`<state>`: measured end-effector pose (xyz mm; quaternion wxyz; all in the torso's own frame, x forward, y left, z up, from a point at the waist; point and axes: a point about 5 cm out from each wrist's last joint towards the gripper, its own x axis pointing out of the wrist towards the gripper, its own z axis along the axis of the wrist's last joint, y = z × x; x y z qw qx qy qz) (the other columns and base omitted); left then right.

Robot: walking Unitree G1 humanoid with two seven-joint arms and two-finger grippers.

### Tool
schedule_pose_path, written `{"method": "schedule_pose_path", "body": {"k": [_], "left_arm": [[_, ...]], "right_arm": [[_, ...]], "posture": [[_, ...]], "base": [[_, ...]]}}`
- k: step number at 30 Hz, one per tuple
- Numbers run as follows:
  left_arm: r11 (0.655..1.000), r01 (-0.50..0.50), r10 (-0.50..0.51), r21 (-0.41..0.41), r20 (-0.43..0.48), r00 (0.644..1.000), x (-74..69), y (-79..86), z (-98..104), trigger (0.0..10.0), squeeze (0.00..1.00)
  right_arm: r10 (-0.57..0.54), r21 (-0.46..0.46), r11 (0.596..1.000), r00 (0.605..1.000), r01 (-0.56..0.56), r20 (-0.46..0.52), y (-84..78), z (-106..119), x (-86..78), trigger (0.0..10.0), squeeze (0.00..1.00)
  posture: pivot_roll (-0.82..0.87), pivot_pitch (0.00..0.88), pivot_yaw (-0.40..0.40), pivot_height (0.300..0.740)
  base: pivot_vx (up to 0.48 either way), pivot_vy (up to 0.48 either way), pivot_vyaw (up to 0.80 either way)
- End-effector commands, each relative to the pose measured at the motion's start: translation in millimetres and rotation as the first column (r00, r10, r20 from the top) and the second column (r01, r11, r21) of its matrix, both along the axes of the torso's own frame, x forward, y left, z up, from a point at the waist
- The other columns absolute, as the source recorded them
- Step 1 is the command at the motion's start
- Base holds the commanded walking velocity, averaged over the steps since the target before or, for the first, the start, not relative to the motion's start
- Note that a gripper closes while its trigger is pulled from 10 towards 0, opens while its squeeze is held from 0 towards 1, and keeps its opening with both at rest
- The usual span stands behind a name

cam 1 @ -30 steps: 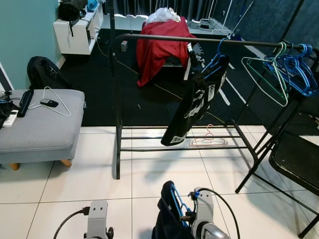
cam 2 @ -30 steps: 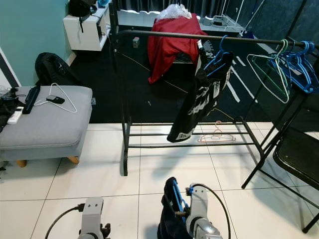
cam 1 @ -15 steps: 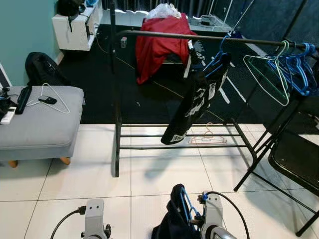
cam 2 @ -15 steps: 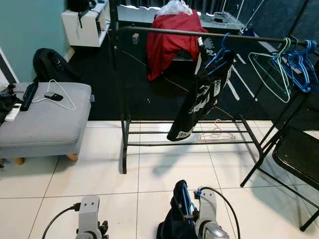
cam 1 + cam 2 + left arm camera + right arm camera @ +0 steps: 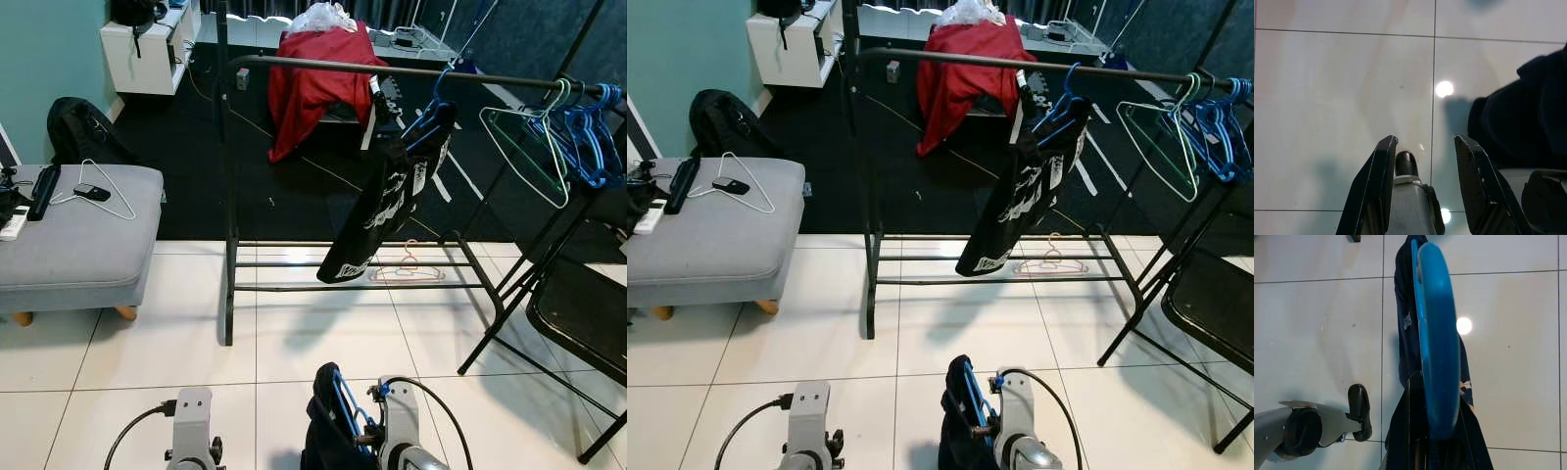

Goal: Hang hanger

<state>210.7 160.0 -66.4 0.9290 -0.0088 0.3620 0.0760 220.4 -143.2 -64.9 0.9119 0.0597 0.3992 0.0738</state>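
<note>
Low over the floor tiles, the right pincer pinches a blue hanger carrying a dark garment; the left pincer is spread, empty.

Camera layout: one head stereo pair plus two wrist cameras.

The left and right eye views look forward and down from standing height, both covering the black clothes rack, the grey ottoman and the white tiled floor, with the two wrists at the lower edge. Each wrist view faces straight down at the floor from close range; the left wrist view looks along the left gripper, and both wrist views share the dark garment.
</note>
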Motion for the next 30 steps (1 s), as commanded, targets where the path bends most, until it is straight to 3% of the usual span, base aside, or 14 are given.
{"method": "schedule_pose_path", "body": {"k": [1, 7, 14, 30], "left_arm": [[1.000, -0.015, 0.014, -0.010, -0.017, 1.000, -7.1, -1.1, -4, 10.0, 0.00], [1.000, -0.010, 0.010, 0.003, -0.037, 0.999, -6.9, 4.5, -4, 10.0, 0.00], [1.000, 0.028, -0.028, 0.007, -0.030, 0.999, 6.6, -11.8, 1, 10.0, 0.00], [1.000, 0.001, -0.001, -0.004, -0.016, 1.000, -6.7, -0.9, -4, 10.0, 0.00]], "right_arm": [[-0.033, 0.024, 0.999, 0.999, 0.033, -0.037, 1.6, -6, -8.7, 10.0, 0.00], [-0.025, 0.004, 1.000, 0.999, 0.025, -0.031, -0.4, -5, -7.4, 10.0, 0.00], [-0.017, -0.009, 1.000, 0.999, 0.016, -0.039, -2.7, -6, -9.5, 10.0, 0.00], [-0.035, -0.007, 0.999, 0.998, 0.035, -0.051, -3.9, -9, -15.4, 10.0, 0.00]], "posture": [[-0.01, 0.088, -0.117, 0.740], [-0.02, 0.077, -0.100, 0.740], [-0.02, 0.063, -0.100, 0.740], [0.00, 0.060, -0.109, 0.740]], "base": [[0.000, 0.000, 0.00], [0.000, 0.000, 0.00], [0.000, 0.000, 0.00], [0.000, 0.000, 0.00]]}}
